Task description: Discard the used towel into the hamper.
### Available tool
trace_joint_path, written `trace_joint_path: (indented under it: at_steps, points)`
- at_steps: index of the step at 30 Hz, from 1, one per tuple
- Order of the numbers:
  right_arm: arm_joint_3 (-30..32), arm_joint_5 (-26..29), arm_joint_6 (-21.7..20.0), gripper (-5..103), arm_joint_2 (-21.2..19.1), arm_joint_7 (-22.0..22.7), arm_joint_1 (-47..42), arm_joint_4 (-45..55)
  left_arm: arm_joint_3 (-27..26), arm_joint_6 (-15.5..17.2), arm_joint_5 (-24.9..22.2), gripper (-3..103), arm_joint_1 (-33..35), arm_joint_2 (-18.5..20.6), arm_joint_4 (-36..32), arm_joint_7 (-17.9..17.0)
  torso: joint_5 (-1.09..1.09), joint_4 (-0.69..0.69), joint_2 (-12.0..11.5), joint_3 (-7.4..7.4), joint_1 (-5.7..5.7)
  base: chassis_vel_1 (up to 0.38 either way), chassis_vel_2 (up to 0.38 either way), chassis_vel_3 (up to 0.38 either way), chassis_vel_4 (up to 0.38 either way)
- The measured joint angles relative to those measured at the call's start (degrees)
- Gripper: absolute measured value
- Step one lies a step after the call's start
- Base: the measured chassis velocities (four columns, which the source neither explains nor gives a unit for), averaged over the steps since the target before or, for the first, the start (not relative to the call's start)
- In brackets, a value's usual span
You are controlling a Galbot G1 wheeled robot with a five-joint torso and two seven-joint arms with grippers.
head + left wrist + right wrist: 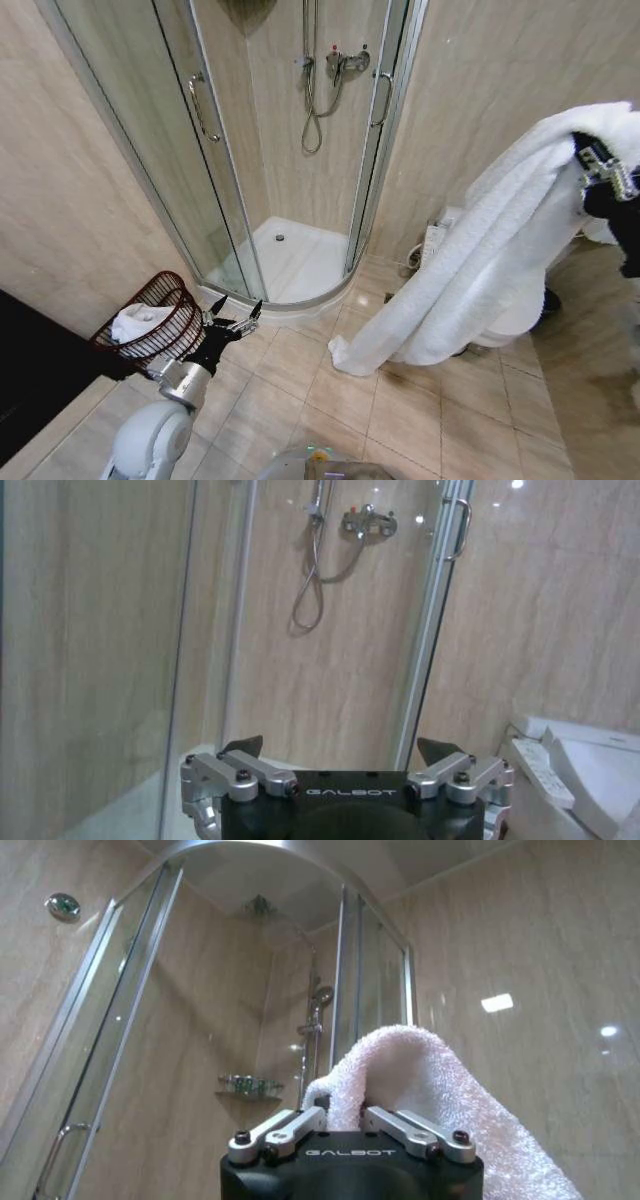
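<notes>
High on my right, my right hand (598, 165) pinches a white towel (480, 270) that hangs down to the tiled floor (400, 400). Low on my left, my left hand (235, 318) is spread and empty, just beside the hamper (150, 320), which holds white cloth (138, 322), near the shower stall (290, 150).

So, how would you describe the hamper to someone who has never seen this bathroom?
Find the glass shower cabin in the corner. On the floor at its left, by the tiled wall, stands the hamper, just beyond the open left gripper. It is a small round basket of dark reddish open weave with something white inside, unlike the big white towel that hangs from the right gripper.
</notes>
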Motion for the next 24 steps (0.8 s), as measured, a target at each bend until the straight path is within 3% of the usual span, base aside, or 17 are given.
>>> trace_joint_path:
  at_steps: [24]
  points:
    - [1.61, 2.66, -0.49, 3, -1.41, 0.86, 0.97, 0.15, 0.0, 0.0, 0.0, 100, 0.0, 0.0, 0.0, 0.0, 0.0, 0.0, 6.02, 3.42, 2.59, 0.0, 0.0, 0.0, 0.0]
